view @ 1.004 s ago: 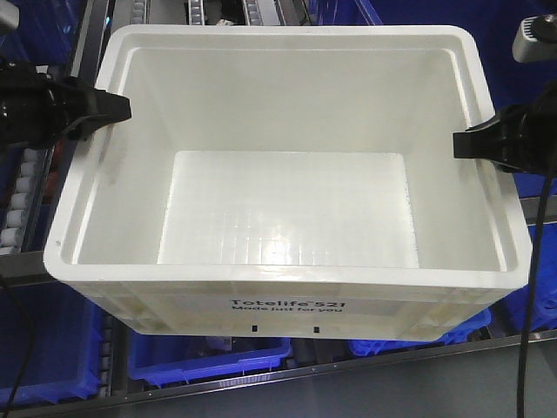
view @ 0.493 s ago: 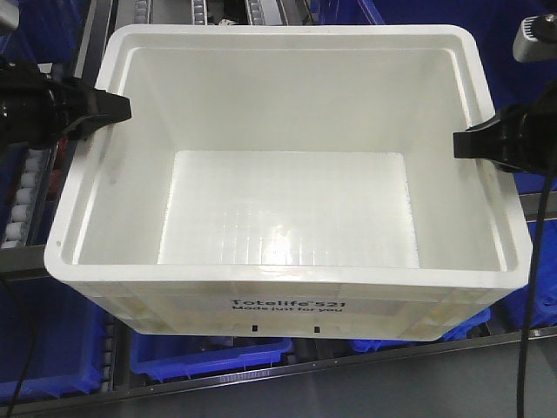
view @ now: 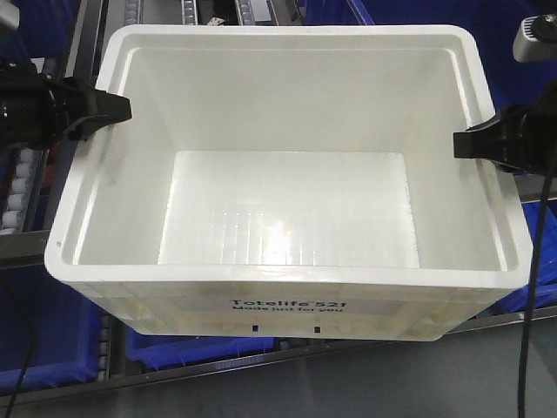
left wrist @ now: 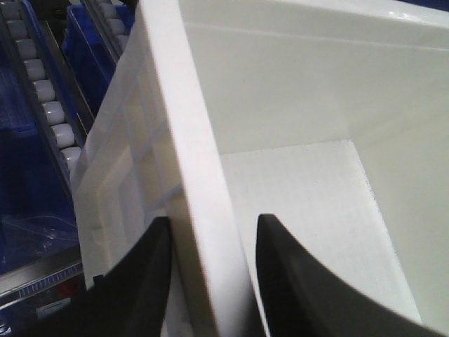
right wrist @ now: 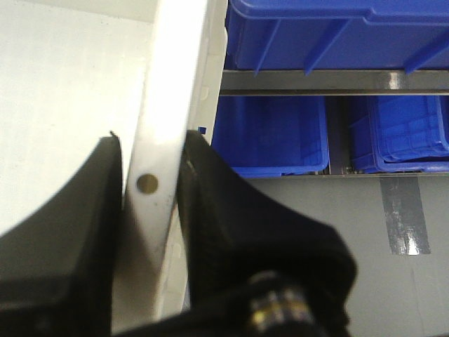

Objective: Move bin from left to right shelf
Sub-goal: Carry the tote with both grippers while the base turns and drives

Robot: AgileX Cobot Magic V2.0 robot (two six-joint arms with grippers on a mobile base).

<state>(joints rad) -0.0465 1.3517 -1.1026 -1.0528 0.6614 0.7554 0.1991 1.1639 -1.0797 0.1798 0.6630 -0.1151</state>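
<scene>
The bin, a large white tote with black "Totelife 521" print on its near side, fills the front view, and its inside is empty. My left gripper is shut on the bin's left rim, my right gripper on its right rim. In the left wrist view the black fingers of my left gripper straddle the thick white rim of the bin. Seen from the right wrist, my right gripper pinches the rim of the bin from both sides.
Blue plastic bins sit on grey shelf levels behind and below the tote, with more blue bins at lower left. A roller track runs along the left. Grey floor with a tape strip lies to the right.
The shelf, rollers and blue bins behind the tote have slid slightly left in the front view. The tote and both grippers keep the same place in the frame.
</scene>
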